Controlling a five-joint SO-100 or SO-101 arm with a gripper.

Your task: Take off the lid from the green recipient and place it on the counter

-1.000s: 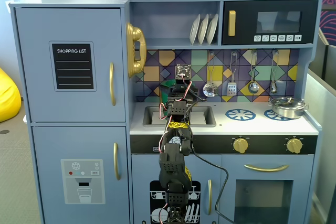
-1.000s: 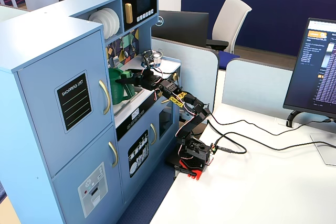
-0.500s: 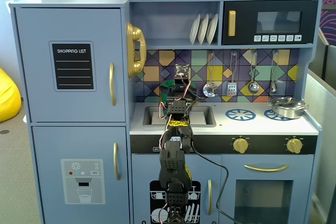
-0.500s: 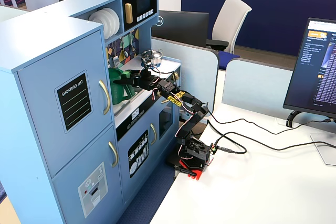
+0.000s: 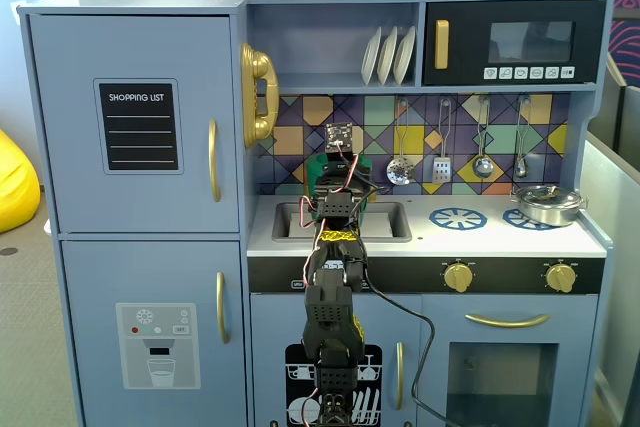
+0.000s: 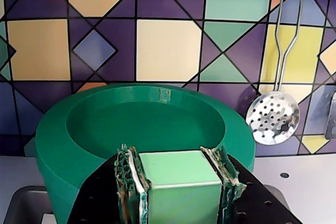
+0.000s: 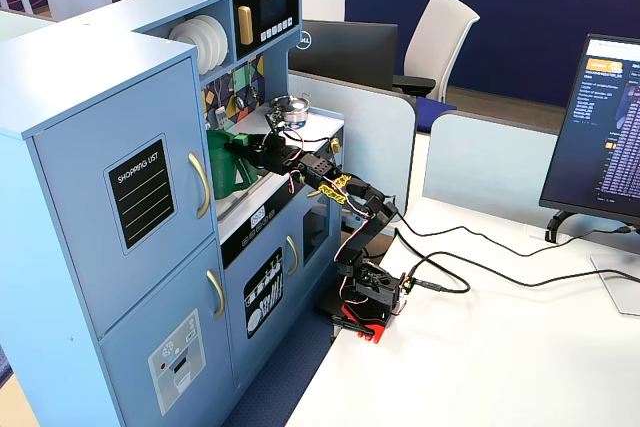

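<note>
The green recipient (image 6: 68, 135) stands in the sink, against the tiled back wall. It also shows in both fixed views (image 5: 318, 163) (image 7: 224, 162). In the wrist view its thick rim encloses a flat dark-green surface sunk below it, with no centre handle on it. The lid shows nowhere as a separate thing. My gripper (image 6: 176, 169) comes in level from the front and is shut on the light-green strap handle (image 6: 176, 166) on the pot's near side. The arm hides most of the pot in a fixed view (image 5: 335, 175).
The recessed sink (image 5: 385, 223) lies under my arm. Blue burner rings (image 5: 458, 217) are printed to its right, and a small silver pan (image 5: 548, 204) sits on the far right one. A slotted spoon (image 6: 273, 116) and other utensils hang on the wall.
</note>
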